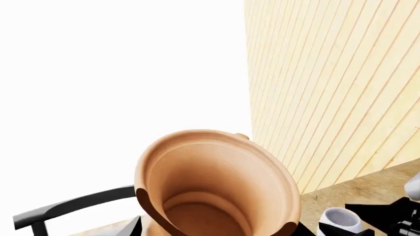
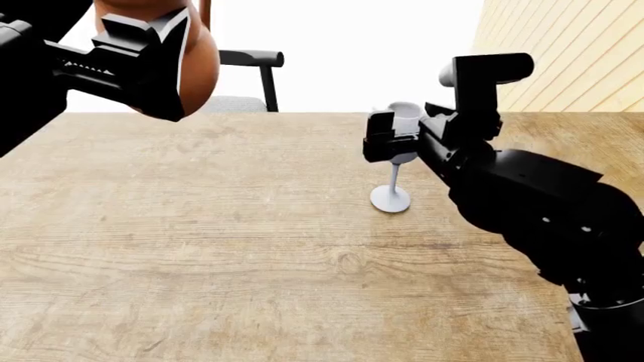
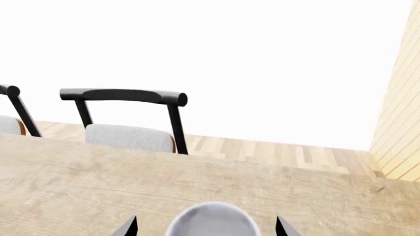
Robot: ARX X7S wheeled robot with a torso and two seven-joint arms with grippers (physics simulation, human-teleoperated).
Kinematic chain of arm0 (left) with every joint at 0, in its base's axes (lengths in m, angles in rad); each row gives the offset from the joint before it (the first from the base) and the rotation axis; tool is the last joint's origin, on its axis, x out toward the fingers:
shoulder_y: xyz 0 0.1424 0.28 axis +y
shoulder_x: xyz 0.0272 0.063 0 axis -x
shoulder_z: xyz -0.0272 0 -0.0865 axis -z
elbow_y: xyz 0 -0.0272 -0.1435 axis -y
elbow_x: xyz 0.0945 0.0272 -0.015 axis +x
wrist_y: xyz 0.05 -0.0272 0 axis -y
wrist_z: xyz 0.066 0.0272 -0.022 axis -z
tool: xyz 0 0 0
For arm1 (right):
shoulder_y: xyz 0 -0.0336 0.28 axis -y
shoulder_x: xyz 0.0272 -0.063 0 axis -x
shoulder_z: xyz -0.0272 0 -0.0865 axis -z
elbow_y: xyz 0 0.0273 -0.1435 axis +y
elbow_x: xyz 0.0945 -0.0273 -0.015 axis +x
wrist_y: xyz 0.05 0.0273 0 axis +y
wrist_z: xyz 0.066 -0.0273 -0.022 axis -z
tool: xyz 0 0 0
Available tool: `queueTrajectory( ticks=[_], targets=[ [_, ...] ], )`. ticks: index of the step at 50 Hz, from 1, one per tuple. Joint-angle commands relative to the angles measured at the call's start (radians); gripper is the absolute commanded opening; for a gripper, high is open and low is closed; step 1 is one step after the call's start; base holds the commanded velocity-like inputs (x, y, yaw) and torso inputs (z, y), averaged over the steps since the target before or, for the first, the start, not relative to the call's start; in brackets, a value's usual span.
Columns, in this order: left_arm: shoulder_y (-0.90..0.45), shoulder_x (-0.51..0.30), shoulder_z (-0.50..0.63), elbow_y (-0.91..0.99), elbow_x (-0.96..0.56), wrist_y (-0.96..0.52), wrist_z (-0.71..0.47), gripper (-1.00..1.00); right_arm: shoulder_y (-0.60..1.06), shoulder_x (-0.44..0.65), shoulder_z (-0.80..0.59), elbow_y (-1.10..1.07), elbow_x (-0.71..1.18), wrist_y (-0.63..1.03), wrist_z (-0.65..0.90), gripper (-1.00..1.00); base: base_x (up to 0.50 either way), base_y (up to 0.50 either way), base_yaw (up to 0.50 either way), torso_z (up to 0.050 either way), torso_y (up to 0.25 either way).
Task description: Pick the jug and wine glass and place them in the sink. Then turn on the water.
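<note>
The terracotta jug (image 2: 197, 60) hangs above the table's far left corner with my left gripper (image 2: 169, 66) shut on it. In the left wrist view its open mouth (image 1: 213, 184) faces the camera. The pale wine glass (image 2: 393, 162) stands upright on the table, its foot (image 2: 391, 200) flat on the wood. My right gripper (image 2: 394, 136) is open around its bowl. In the right wrist view the rim (image 3: 213, 222) sits between the two fingertips (image 3: 129, 227) with a gap on each side. The sink is out of view.
A wide wooden table (image 2: 201, 249) fills the head view. A black chair (image 2: 253, 62) with a grey seat stands behind its far edge, also in the right wrist view as a chair (image 3: 125, 96). A pale slatted wall (image 2: 563, 53) runs along the right.
</note>
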Motion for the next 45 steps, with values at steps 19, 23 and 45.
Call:
queueTrajectory(
  ticks=[19,23,45],
  targets=[
    [-0.005,-0.009,-0.014,-0.002,0.021,0.026,-0.006,-1.00,-0.022,-0.005,-0.005,0.020,-0.005,-0.023,-0.013,1.00,0.00,0.00,0.00,0.001,0.002],
    [-0.004,-0.011,-0.014,-0.001,0.020,0.028,-0.006,-1.00,-0.024,-0.005,-0.006,0.022,-0.006,-0.024,-0.014,1.00,0.00,0.00,0.00,0.002,0.000],
    [0.005,-0.015,-0.011,0.000,0.030,0.038,0.004,-1.00,-0.042,-0.010,-0.013,0.053,-0.016,-0.042,-0.026,1.00,0.00,0.00,0.00,0.000,0.001]
  ],
)
